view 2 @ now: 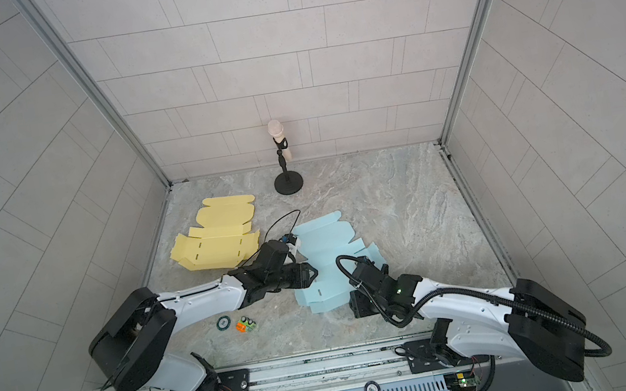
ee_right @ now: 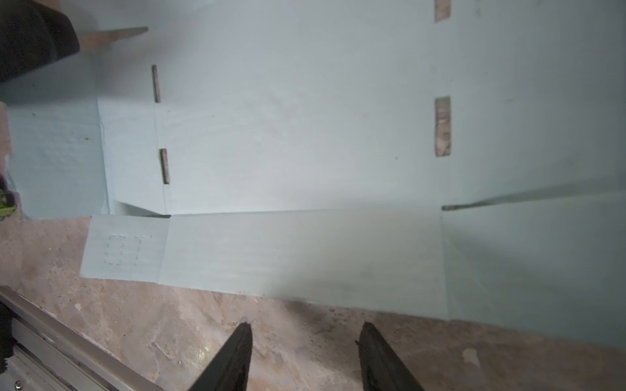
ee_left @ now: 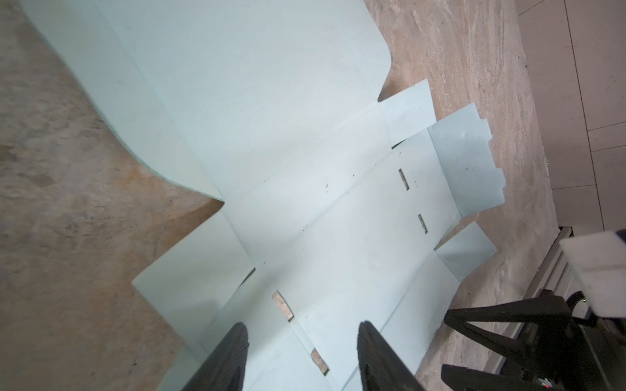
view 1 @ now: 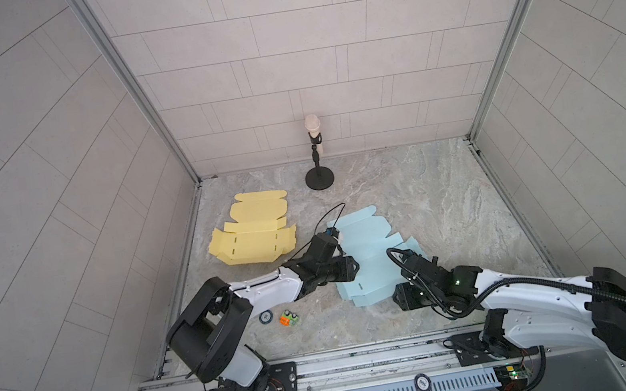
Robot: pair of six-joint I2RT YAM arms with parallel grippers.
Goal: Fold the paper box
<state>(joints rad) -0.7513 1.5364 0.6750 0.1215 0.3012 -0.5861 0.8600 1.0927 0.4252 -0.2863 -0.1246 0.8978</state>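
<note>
Two flat box blanks lie on the table (view 1: 449,193): one yellow blank (view 1: 254,239) and one blue blank (view 1: 368,238), and the left wrist view shows four slots (ee_left: 403,179) cut in the blue one. There are two arms, a left arm (view 1: 266,289) and a right arm (view 1: 527,290), each with one end effector, the left end effector (ee_left: 303,342) and the right end effector (ee_right: 306,335), and each shows two fingers (ee_left: 233,355). Also on the table are one microphone (view 1: 312,123) on one stand (view 1: 319,178), one round disc (view 1: 265,317) and one small green-orange part (view 1: 289,318), with a second disc (view 1: 422,382) on the front rail (view 1: 328,364).
</note>
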